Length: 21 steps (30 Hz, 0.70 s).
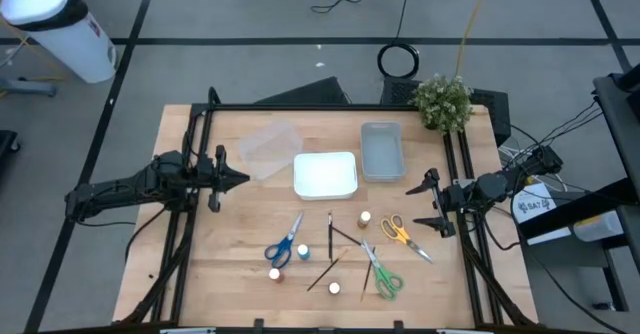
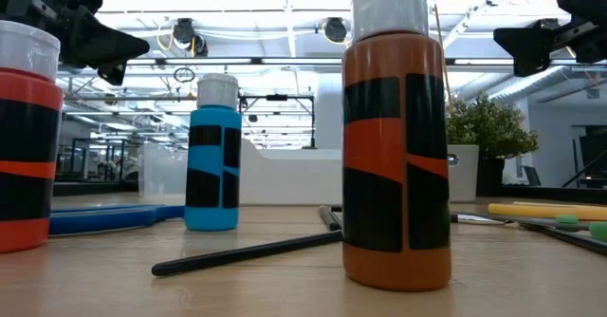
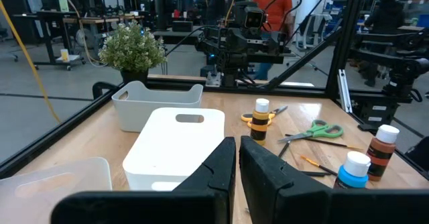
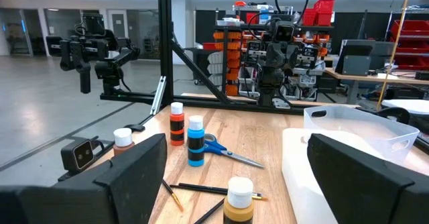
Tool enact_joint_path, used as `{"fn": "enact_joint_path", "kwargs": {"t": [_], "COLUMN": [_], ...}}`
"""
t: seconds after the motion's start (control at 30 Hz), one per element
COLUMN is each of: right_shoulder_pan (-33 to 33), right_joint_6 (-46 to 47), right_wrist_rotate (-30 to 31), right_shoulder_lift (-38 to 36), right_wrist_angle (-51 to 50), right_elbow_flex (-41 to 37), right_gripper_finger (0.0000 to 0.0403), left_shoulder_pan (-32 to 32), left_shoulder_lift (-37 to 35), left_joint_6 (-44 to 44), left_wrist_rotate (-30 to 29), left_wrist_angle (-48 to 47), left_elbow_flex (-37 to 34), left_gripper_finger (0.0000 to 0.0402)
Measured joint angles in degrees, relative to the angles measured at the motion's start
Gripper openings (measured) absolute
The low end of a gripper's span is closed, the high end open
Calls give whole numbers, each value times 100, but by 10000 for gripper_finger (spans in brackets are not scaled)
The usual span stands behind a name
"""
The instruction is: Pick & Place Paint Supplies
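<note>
The paint supplies lie on the near half of the wooden table: blue scissors (image 1: 285, 242), orange-yellow scissors (image 1: 398, 231), green scissors (image 1: 381, 274), thin dark brushes (image 1: 330, 236) and several small upright pots, among them a blue one (image 1: 302, 251) and a red one (image 1: 274, 273). In the low view an orange pot (image 2: 396, 156) stands closest. My left gripper (image 1: 240, 179) hovers shut at the table's left side, pointing level toward the trays. At the right side my right gripper (image 1: 422, 206) hovers open; nothing lies between its fingers (image 4: 134, 167).
A white tray (image 1: 325, 174) sits mid-table, with a clear tray (image 1: 268, 149) to its far left and a grey tray (image 1: 381, 151) to its far right. A small potted plant (image 1: 443, 101) stands at the far right corner. Black frame rails run along both sides.
</note>
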Motion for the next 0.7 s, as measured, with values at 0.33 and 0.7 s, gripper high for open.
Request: {"fn": "enact_joint_path", "kwargs": {"t": [0.33,0.7], "right_shoulder_pan": [0,0], "right_joint_6": [24,1798], "right_wrist_rotate": [-1,-7], "right_shoulder_lift": [0,-1], "right_wrist_angle": [64,479], "right_elbow_flex": [0,0], "right_gripper_finger": [345,345], "left_shoulder_pan": [0,0], "left_shoulder_lift": [0,0], "left_joint_6": [-1,-1], "left_wrist_rotate": [0,2], "left_wrist_angle": [0,0], "left_elbow_flex": [0,0], "left_gripper_finger": [31,31]}}
